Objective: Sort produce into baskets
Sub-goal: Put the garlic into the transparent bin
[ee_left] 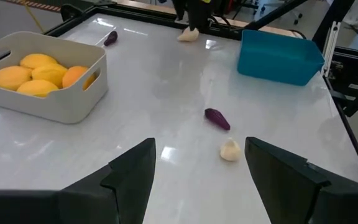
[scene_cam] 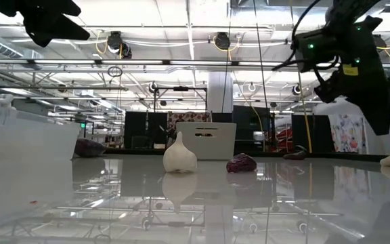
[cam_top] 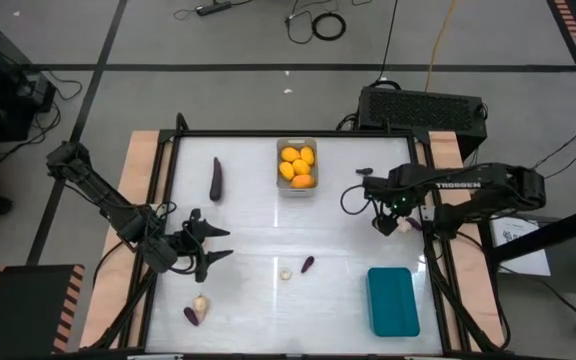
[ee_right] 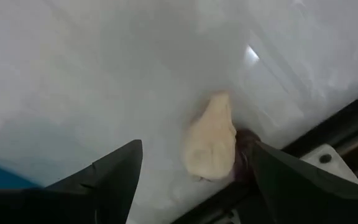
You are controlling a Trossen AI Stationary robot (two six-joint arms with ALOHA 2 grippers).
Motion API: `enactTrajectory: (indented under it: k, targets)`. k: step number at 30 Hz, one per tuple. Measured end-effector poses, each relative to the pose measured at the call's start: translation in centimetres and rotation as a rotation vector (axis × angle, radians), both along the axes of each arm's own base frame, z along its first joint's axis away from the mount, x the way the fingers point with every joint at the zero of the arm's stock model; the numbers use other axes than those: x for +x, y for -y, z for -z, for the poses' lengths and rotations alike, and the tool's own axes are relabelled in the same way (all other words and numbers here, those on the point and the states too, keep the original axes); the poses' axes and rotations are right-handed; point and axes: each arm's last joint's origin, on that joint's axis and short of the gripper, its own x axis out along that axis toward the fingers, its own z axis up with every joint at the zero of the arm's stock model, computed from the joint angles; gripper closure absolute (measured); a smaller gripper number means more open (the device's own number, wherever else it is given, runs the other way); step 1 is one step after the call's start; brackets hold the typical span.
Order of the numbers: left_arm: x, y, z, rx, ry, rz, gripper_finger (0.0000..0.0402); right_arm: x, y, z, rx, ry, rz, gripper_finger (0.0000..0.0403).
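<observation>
Your right end effector point(ee_right: 194, 180) hangs spread apart directly over the garlic bulb point(ee_right: 211, 138) at the worktop point(cam_top: 268, 240) edge, lined up to straddle it; left end effector point(cam_top: 215, 243) waits, parted, empty.

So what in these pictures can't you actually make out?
- Clear bin: not discernible in the high view; only a pale translucent wall shows at the low view's edge.
- Dark piece behind the garlic bulb, right wrist view: mostly hidden by the bulb.
- Teal bin contents: in the high view its top looks flat; the left wrist view sees only its walls.
- Grey bin: how many fruits lie under the top ones.
</observation>
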Motion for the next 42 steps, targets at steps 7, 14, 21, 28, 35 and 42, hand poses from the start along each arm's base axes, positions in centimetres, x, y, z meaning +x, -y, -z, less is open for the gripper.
enactTrajectory:
  k: [7,14,21,28,35,42]
  targets:
    - [0.0,0.0,0.1,0.003,-0.005,0.0,0.0149,0.6,-0.4,1.0,0.008,-0.072,-0.008,0.011]
    - [-0.1,0.0,0.1,0.004,-0.009,-0.001,0.0149,1.6,-0.1,3.3,0.041,-0.216,-0.015,0.011]
    - [-0.1,0.0,0.1,0.005,-0.01,-0.001,0.0149,2.1,-0.1,5.4,0.087,-0.336,-0.038,0.011]
    - [-0.1,0.0,0.1,-0.005,-0.01,-0.006,0.0149,2.2,-0.1,6.4,0.156,-0.397,-0.069,0.0128]
    - [-0.1,-0.1,0.1,-0.01,-0.009,-0.011,0.0149,2.2,-0.1,6.4,0.151,-0.39,-0.138,0.0208]
    - [-0.1,-0.2,0.2,0.008,-0.006,-0.033,0.0149,3.4,0.3,4.1,0.09,-0.261,-0.168,0.0269]
